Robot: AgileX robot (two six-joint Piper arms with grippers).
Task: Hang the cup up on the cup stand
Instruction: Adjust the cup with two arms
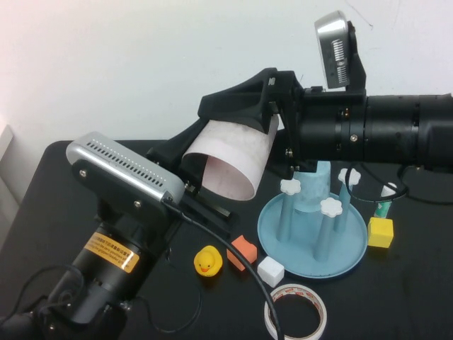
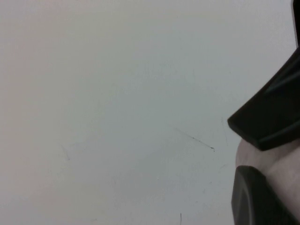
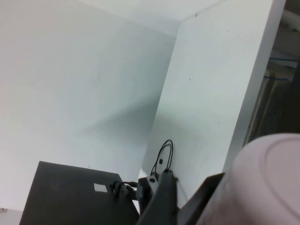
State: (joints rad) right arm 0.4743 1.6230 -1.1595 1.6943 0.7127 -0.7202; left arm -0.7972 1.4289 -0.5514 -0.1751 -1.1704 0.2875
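The pale pink cup [image 1: 233, 152] is held up in the air on its side, above and left of the cup stand [image 1: 304, 261], its mouth toward the left arm. My left gripper [image 1: 192, 170] is shut on the cup's rim. In the left wrist view one of its fingers [image 2: 253, 201] lies against the cup [image 2: 276, 161]. My right gripper [image 1: 251, 131] reaches in from the right and stands open, its fingers wide on either side of the cup's closed end. The right wrist view shows the cup's base [image 3: 267, 183] beside one finger [image 3: 159, 201].
A light blue cup [image 1: 316, 190] sits over a peg at the back of the stand. In front of the stand lie a yellow duck [image 1: 207, 261], an orange block [image 1: 243, 249], a white block [image 1: 270, 271] and a tape roll [image 1: 296, 312]. A yellow block [image 1: 380, 231] sits to its right.
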